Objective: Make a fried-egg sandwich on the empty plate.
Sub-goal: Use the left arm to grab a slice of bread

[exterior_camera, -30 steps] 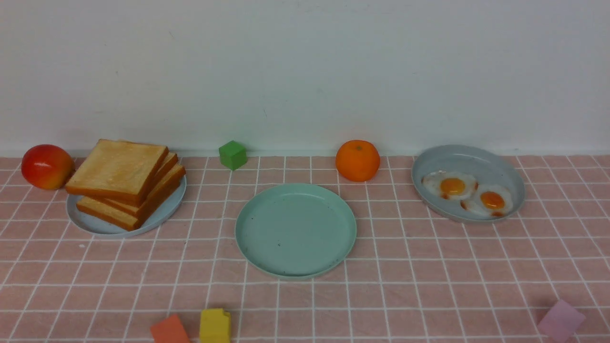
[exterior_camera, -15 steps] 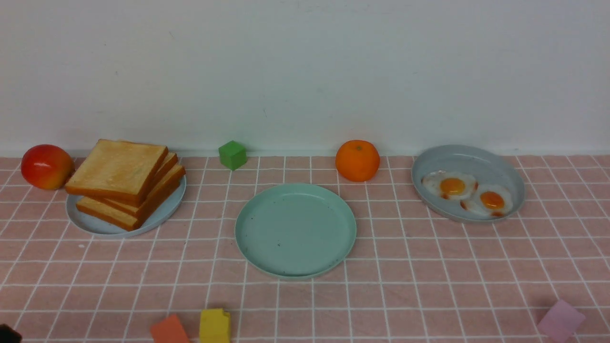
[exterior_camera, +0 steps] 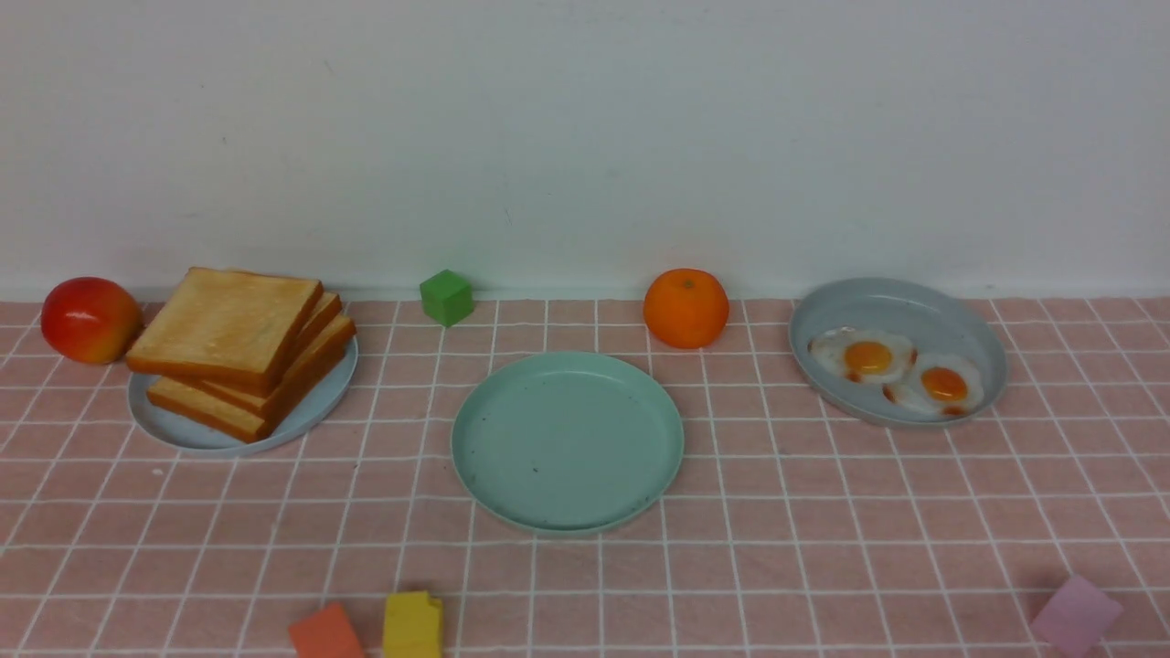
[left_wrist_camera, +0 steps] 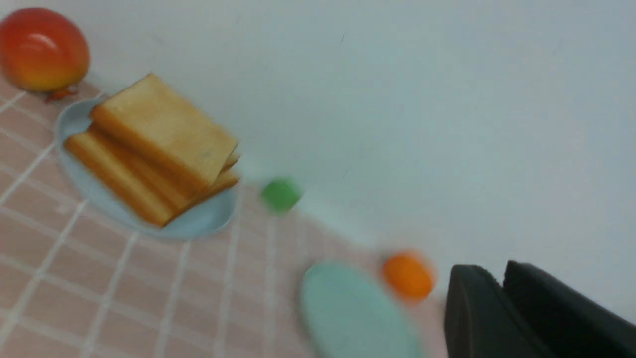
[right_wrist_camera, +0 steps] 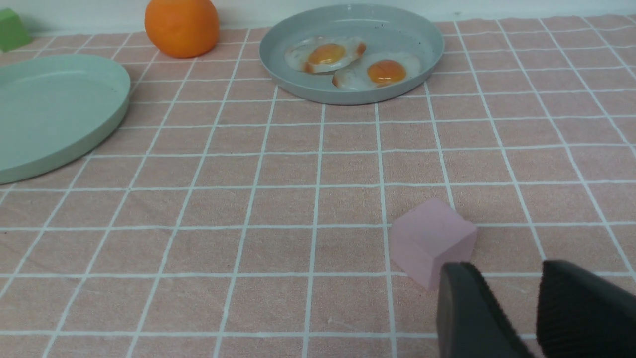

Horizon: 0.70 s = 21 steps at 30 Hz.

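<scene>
The round mint-green empty plate (exterior_camera: pixel 567 439) lies bare at the middle of the pink checked cloth. To its left, a stack of golden toast slices (exterior_camera: pixel 233 343) rests on a pale blue plate (exterior_camera: pixel 315 411). At the right, two fried eggs (exterior_camera: pixel 864 355) (exterior_camera: pixel 941 384) lie in a grey plate (exterior_camera: pixel 900 302). Neither gripper shows in the front view. In the blurred left wrist view my left gripper (left_wrist_camera: pixel 499 273) is shut on nothing, far from the toast (left_wrist_camera: pixel 164 144). My right gripper (right_wrist_camera: pixel 509 271) stands open and empty over the cloth, well short of the eggs (right_wrist_camera: pixel 325 53).
A red fruit (exterior_camera: pixel 89 320), a green cube (exterior_camera: pixel 446 297) and an orange (exterior_camera: pixel 686 308) line the back wall. Orange (exterior_camera: pixel 324 632) and yellow (exterior_camera: pixel 411 624) blocks sit at the front edge. A pink cube (right_wrist_camera: pixel 430 238) lies just beside my right gripper.
A dark bit of the left arm showed at the front view's lower left corner half a second ago and is gone now. Nothing on the cloth has moved.
</scene>
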Each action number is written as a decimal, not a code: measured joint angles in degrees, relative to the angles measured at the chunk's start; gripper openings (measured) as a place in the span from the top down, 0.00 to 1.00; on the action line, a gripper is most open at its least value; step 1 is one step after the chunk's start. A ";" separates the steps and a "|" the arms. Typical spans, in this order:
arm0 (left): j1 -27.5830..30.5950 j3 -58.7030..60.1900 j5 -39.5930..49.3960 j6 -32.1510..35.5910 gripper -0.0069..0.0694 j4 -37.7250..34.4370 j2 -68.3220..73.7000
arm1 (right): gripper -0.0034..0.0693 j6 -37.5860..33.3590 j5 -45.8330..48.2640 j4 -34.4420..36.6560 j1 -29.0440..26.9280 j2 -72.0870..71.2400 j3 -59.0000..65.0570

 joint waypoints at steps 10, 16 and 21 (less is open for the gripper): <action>0.00 -24.05 30.89 15.60 0.93 2.89 28.25 | 0.62 3.61 -3.80 6.01 0.00 0.00 0.42; 0.00 -26.70 33.09 18.09 0.93 -0.59 33.27 | 0.62 10.08 -12.51 21.31 0.00 0.00 0.42; -0.33 -27.28 34.70 22.09 0.93 -2.84 38.05 | 0.63 10.41 -11.39 27.29 0.00 0.00 -1.63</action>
